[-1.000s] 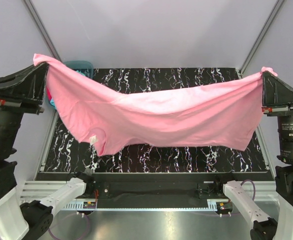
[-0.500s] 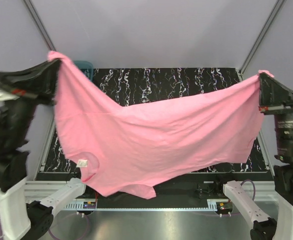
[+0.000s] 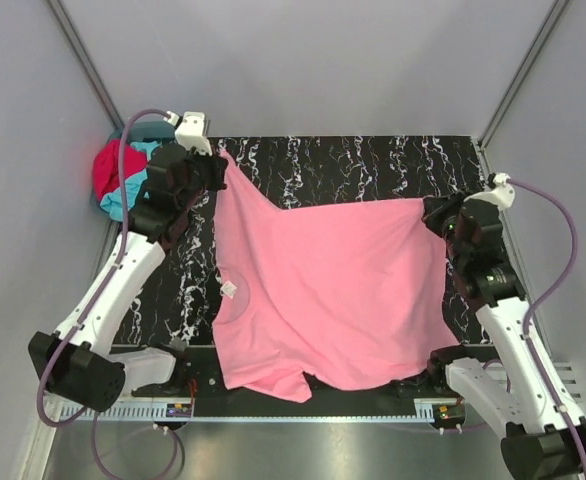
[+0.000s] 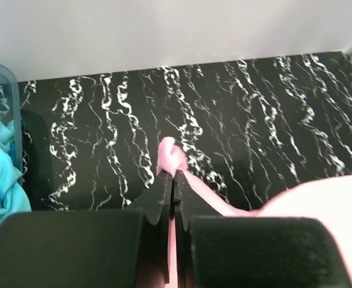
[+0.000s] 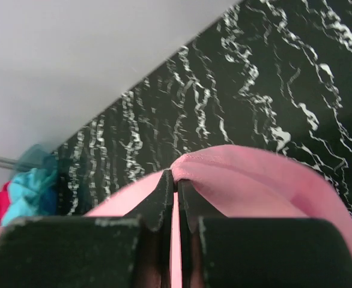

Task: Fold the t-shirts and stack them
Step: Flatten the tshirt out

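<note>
Both arms stretched forward, high over the black marbled table (image 3: 353,160), left gripper (image 3: 217,160) pinching one corner of the pink t-shirt (image 3: 323,290), right gripper (image 3: 431,208) pinching another (jaws pressed tight on cloth), shirt hanging between them above the tabletop.

Light pink tee (image 3: 323,290) hanging over the marbled table (image 3: 373,165), collar leftward; turquoise tee (image 3: 119,206) and crimson tee (image 3: 108,170) bunched far left.
</note>
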Controlling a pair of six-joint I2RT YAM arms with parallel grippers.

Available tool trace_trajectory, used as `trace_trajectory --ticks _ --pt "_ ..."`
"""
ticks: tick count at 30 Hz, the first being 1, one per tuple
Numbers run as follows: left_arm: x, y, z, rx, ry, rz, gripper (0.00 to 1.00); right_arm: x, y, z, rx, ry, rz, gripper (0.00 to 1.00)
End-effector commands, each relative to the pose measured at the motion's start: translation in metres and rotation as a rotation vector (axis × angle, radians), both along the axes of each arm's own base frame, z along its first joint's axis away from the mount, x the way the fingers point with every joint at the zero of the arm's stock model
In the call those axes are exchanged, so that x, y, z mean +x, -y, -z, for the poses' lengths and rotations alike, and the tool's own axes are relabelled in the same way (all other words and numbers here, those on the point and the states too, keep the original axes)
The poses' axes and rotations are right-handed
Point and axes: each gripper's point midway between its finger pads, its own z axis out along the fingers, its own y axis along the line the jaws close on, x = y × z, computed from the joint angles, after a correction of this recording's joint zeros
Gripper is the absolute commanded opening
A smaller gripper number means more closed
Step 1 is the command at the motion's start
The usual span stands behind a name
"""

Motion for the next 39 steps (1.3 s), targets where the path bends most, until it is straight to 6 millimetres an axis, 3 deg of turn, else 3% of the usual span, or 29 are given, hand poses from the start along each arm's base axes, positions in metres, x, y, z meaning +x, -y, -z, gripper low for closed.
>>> trace_trajectory --ticks 1,6,10,15,20,21,22,23,24,25,26,29,30,31,32,33,36,37,39 --pt "0.02 -0.012 -0.058 -0.044 0.225 -0.063 0.0 0.017 0.007 -0.002 0.037 0.081 0.072 0.0" --pt "0.046 -0.01 -0.041 -0.036 0.193 -0.072 0.0 0.044 0.007 0.04 0.024 0.031 0.107 0.0" --pt "0.066 -0.003 -0.028 -0.029 0.163 -0.066 0.0 0.078 0.0 0.078 0.02 -0.036 0.111 0.0" --pt "0.087 0.004 -0.005 -0.011 0.117 -0.059 0.0 0.114 -0.004 0.11 -0.008 -0.11 0.11 0.0" --pt "0.111 0.006 0.018 0.014 0.075 -0.086 0.0 0.147 0.008 0.116 -0.026 -0.119 0.14 0.0" --pt "0.114 0.006 0.02 0.014 0.072 -0.089 0.0 0.154 0.011 0.128 -0.027 -0.146 0.147 0.0" --pt "0.12 0.008 0.023 0.013 0.067 -0.091 0.0 0.164 0.017 0.121 -0.018 -0.13 0.161 0.0" --pt "0.122 0.008 0.025 0.013 0.062 -0.093 0.0 0.17 0.019 0.122 -0.018 -0.128 0.168 0.0" --pt "0.124 0.009 0.026 0.011 0.06 -0.095 0.0 0.179 0.022 0.136 -0.025 -0.157 0.171 0.0" --pt "0.127 0.01 0.022 0.008 0.068 -0.092 0.0 0.192 0.023 0.124 -0.022 -0.134 0.171 0.0" --pt "0.131 0.012 0.028 0.012 0.055 -0.089 0.0 0.2 0.03 0.126 -0.023 -0.136 0.183 0.0" --pt "0.137 0.014 0.023 0.009 0.064 -0.089 0.0 0.23 0.038 0.133 -0.023 -0.15 0.182 0.0" --pt "0.141 0.014 0.027 0.015 0.056 -0.09 0.0 0.237 0.039 0.148 -0.023 -0.177 0.181 0.0" --pt "0.143 0.014 0.028 0.019 0.055 -0.093 0.0 0.248 0.04 0.139 -0.019 -0.157 0.178 0.0" --pt "0.147 0.013 0.022 0.018 0.068 -0.096 0.0 0.253 0.042 0.142 -0.018 -0.16 0.178 0.0" --pt "0.152 0.014 0.03 0.028 0.055 -0.095 0.0 0.258 0.046 0.154 -0.021 -0.182 0.184 0.0" --pt "0.166 0.008 0.028 0.011 0.056 -0.109 0.0 0.274 0.054 0.156 -0.015 -0.175 0.187 0.0" --pt "0.174 0.005 0.04 0.014 0.036 -0.115 0.0 0.278 0.055 0.157 -0.016 -0.176 0.182 0.0" --pt "0.183 0.004 0.044 0.01 0.032 -0.119 0.0 0.284 0.059 0.169 -0.025 -0.196 0.185 0.0"
